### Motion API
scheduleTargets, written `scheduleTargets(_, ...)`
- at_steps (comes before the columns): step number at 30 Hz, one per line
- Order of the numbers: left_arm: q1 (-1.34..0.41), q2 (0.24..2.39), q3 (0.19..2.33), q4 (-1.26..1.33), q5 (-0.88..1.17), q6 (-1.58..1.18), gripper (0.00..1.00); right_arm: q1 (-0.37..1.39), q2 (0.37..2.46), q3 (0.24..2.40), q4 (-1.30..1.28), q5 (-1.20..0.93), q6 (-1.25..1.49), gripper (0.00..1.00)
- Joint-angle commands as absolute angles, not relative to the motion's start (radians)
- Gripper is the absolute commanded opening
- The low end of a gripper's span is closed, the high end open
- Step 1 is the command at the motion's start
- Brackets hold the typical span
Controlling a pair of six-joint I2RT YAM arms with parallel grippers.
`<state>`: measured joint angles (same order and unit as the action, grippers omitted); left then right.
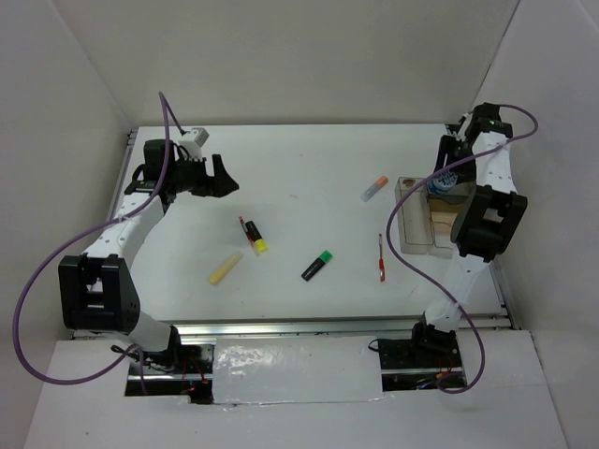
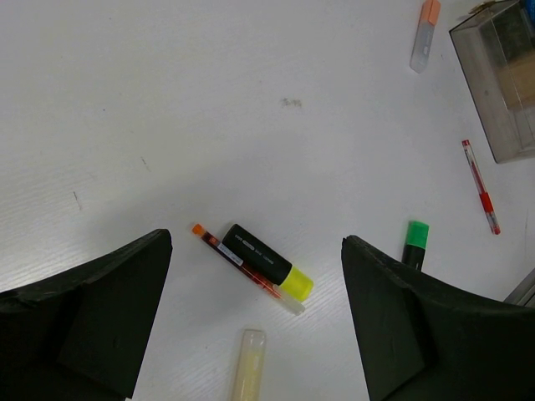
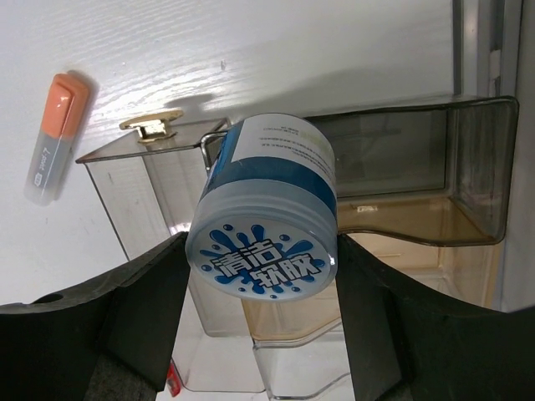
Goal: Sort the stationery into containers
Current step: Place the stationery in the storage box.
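Observation:
My right gripper [image 1: 445, 181] is shut on the blue-topped round tub [image 3: 262, 252] and holds it above the smoky clear organiser [image 3: 468, 167], which also shows in the top view [image 1: 413, 223]. My left gripper [image 2: 257, 244] is open and empty, above a black highlighter with a yellow cap [image 2: 267, 261] that has a thin red pen [image 2: 219, 246] lying against it. A pale yellow stick [image 2: 249, 368] lies nearer. A green-capped highlighter [image 1: 318, 265], a second red pen [image 1: 381, 259] and a white orange-capped marker [image 1: 374, 188] lie on the table.
The organiser joins a tan box section [image 1: 444, 221] at the table's right edge. White walls enclose the table on three sides. A metal rail [image 1: 318, 326] runs along the near edge.

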<state>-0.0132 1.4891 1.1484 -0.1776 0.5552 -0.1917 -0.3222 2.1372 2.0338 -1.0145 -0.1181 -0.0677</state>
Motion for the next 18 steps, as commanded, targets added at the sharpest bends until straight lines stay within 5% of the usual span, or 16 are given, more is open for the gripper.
scheduleTargets(1,-0.006,1.502,1.181,-0.135,0.578,-0.212,0.95,-0.342,2.106,2.010,-1.003,-0.101,-0.064,0.19)
scheduleTargets(15,-0.008,1.496,1.167,-0.129,0.575,-0.216,0.95,-0.347,2.092,2.016,-1.034,-0.140,-0.071,0.19)
scheduleTargets(18,-0.008,1.496,1.160,-0.127,0.577,-0.218,0.95,-0.341,2.103,2.026,-1.038,-0.132,-0.072,0.34)
